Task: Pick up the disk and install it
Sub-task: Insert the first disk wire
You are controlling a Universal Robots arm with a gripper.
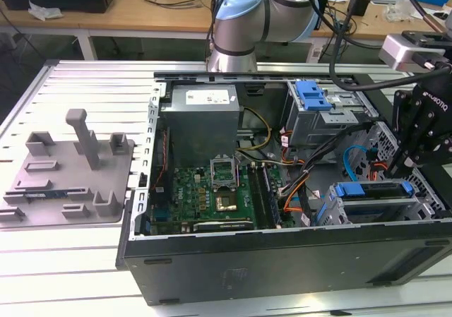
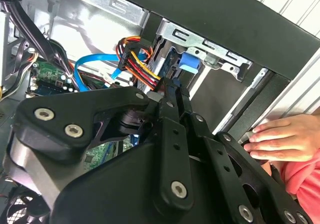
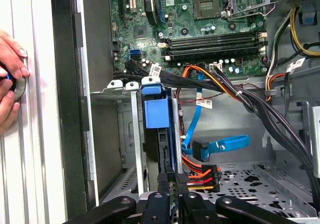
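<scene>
First wrist view, lower centre: the black end effector (image 3: 167, 170) has its fingers drawn narrow, tips at the end of the flat, blue-framed hard disk (image 3: 156, 112). The disk is seen edge-on inside the grey metal drive cage (image 3: 125, 134). At the lower right of the exterior view, that cage sits in the open black computer case (image 1: 282, 260). I judge the step in hand to be the install, nearly complete. Seating the disk fully calls for a straight, gentle push along the cage rails.

Tool (image 2: 172, 86) close by blue-framed disk (image 2: 189, 63)
</scene>
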